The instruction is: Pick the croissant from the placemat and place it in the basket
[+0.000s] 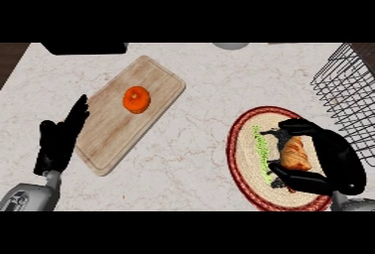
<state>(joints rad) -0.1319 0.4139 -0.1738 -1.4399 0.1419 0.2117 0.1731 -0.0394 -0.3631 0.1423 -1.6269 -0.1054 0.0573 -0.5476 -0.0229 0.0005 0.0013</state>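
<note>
A golden-brown croissant point(294, 153) lies on a round woven placemat point(245, 144) with a red rim, at the lower right of the counter. My right hand point(338, 158) curls round the croissant, fingers above it and thumb below it, hiding part of it. The black wire basket point(350, 84) stands at the right edge, just beyond the placemat. My left hand point(60, 141) rests open at the lower left, fingers straight, beside the cutting board.
A wooden cutting board point(132, 116) lies tilted at centre left with an orange round fruit point(136, 99) on it. A dark object point(84, 48) and a pale round one point(231, 45) sit at the counter's far edge.
</note>
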